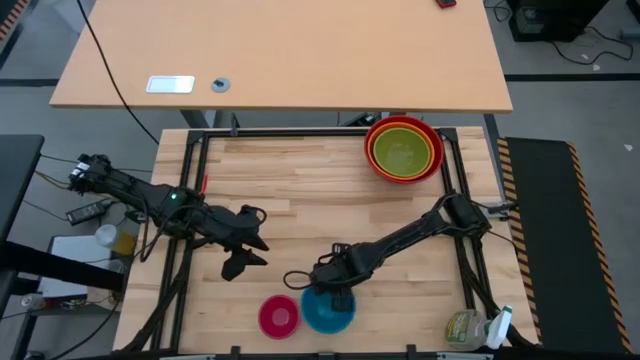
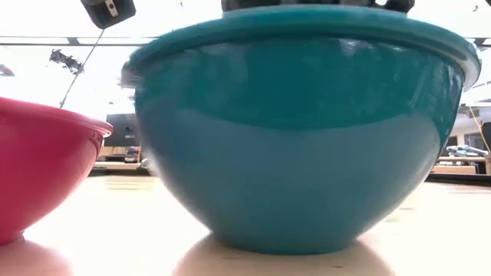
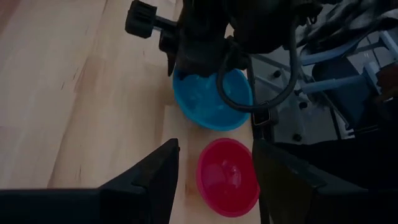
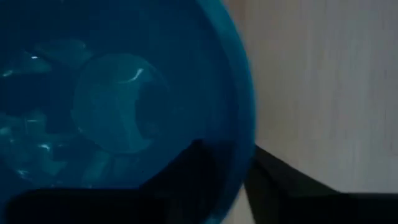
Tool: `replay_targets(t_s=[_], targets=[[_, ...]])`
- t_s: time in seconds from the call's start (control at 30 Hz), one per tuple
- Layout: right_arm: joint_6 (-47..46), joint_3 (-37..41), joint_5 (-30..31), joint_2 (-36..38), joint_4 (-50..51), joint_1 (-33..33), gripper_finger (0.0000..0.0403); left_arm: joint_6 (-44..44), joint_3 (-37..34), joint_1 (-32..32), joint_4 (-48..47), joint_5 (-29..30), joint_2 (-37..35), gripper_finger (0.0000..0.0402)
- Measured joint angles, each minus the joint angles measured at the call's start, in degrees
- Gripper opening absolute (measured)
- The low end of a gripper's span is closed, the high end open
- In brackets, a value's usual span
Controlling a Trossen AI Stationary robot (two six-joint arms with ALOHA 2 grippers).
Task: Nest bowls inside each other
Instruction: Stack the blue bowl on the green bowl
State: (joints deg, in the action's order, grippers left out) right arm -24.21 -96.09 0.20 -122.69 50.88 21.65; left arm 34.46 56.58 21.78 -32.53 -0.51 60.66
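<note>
The blue bowl (image 1: 328, 312) stands on its base near the table's front edge, and the smaller pink bowl (image 1: 279, 316) stands just to its left. My right gripper (image 1: 335, 288) reaches down onto the blue bowl's far rim and is closing on it. My left gripper (image 1: 242, 258) hovers open above the table, left of both bowls, with nothing between its fingers. At the far right corner the lime green bowl (image 1: 402, 152) sits inside the orange bowl (image 1: 377, 150), which sits inside the red bowl (image 1: 404, 178). My right gripper (image 4: 239, 186) is closing on the blue bowl's rim (image 4: 241, 143) on its far side, with one finger (image 4: 193, 177) inside the bowl and the other (image 4: 286, 183) outside the wall. The fingers come from above, pointing steeply down. The bowl stands upright with its base (image 2: 288, 241) on the table.
A spray bottle (image 1: 476, 328) lies at the near right corner. A black frame rail (image 1: 300, 133) runs around the tabletop. A second desk (image 1: 280, 50) stands beyond the far edge. Bare wood lies between the nested stack and the two near bowls.
</note>
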Motion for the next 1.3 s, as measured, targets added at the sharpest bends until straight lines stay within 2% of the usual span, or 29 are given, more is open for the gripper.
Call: replay_targets(t_s=[0.13,0.17,0.3,0.43,0.53,0.73,0.9,1.17,1.3], targets=[[-0.7,-0.2,-3.4,0.4,0.8,-0.9,0.0027,-0.1,0.0,0.0,-1.0,0.0,0.0,0.0206],[-0.7,-0.3,-4.2,0.6,1.3,-1.1,0.0019,-0.1,0.0,-0.1,-1.0,0.0,0.0,0.0206],[-2.8,0.0,-4.1,1.8,4.2,-2.3,0.0026,-0.1,0.0,-0.7,-0.9,0.0,-0.2,0.0206],[-0.8,0.1,0.3,4.6,9.2,-4.9,0.0019,-0.2,0.0,-2.1,-0.7,0.0,-0.8,0.0206],[0.6,0.6,1.6,6.7,13.4,-8.2,0.0018,-0.5,0.0,-3.9,0.4,0.0,-1.3,0.0206],[2.2,5.3,2.0,15.3,13.0,-15.7,0.0018,-0.8,0.0,-7.9,4.6,0.0,-1.6,0.0206],[2.4,12.9,2.9,26.8,11.4,-24.3,0.0018,-0.8,0.0,-9.8,4.9,0.0,-1.6,0.0206],[1.5,25.7,3.2,46.0,10.5,-44.2,0.0018,-0.3,0.0,-14.4,6.6,2.2,-1.6,0.0206],[-1.8,29.0,7.0,52.4,10.0,-54.2,0.0018,0.5,0.0,-16.9,11.4,2.8,-1.5,0.0206]])
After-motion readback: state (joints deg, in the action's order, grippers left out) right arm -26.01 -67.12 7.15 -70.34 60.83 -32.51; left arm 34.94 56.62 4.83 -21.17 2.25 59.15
